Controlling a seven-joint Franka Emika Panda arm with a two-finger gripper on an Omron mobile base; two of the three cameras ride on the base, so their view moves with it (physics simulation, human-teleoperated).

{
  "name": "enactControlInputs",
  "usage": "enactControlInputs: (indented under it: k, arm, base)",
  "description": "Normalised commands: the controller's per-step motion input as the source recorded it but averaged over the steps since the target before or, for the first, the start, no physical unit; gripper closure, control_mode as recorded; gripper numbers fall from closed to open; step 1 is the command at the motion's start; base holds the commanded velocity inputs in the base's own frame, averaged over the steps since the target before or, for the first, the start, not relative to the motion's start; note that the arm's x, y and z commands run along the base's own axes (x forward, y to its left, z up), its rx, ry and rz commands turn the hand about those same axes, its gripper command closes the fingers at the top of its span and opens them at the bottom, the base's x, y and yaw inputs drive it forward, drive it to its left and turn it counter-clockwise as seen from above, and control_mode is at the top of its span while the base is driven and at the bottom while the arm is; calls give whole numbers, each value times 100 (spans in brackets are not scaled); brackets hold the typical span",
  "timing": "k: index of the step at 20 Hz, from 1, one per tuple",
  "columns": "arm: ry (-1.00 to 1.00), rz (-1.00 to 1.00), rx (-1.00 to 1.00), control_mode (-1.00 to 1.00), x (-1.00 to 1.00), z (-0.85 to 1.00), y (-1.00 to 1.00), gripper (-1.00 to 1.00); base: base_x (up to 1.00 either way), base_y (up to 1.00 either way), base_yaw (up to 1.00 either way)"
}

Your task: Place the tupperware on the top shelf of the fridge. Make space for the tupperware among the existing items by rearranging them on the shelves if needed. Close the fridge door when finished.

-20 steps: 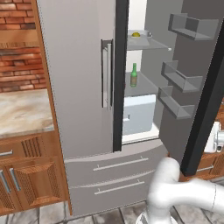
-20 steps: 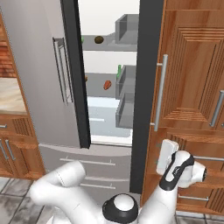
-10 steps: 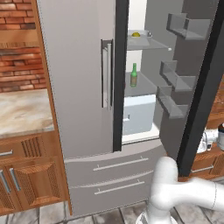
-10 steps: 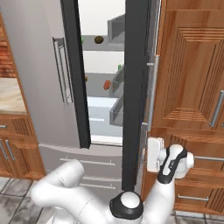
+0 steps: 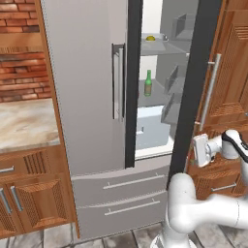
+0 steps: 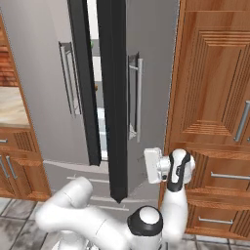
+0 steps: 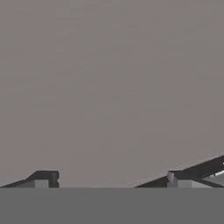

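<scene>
Grey fridge [image 5: 92, 97] door hides most shelves; green bottle [image 5: 148, 83] shows.

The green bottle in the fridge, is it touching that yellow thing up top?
Apart. The left base view shows the green bottle one shelf below the yellow thing.

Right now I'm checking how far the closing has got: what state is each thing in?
Right fridge door: partly open, swung most of the way shut.
Left fridge door: closed.
Fridge drawers: both closed.
Hand: open, empty, facing the grey door.
Green bottle: upright on a shelf.
</scene>
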Motion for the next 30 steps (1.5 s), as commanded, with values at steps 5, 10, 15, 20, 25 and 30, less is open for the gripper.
enactControlInputs:
  k: [5,10,15,20,25,30]
  arm:
    - [-35,6,0,-100,0,22,81,-100]
    - [-53,-38,-5,-100,-1,41,74,-100]
    - [-47,-68,-16,-100,10,25,68,-100]
    - [-29,-70,-12,-100,48,9,51,-100]
    - [-2,-45,-1,-100,96,33,-4,-100]
    - [0,-35,0,-100,97,24,-12,-100]
  base:
    - [0,0,0]
    - [0,0,0]
    - [0,0,0]
    - [0,0,0]
    - [0,0,0]
    - [0,0,0]
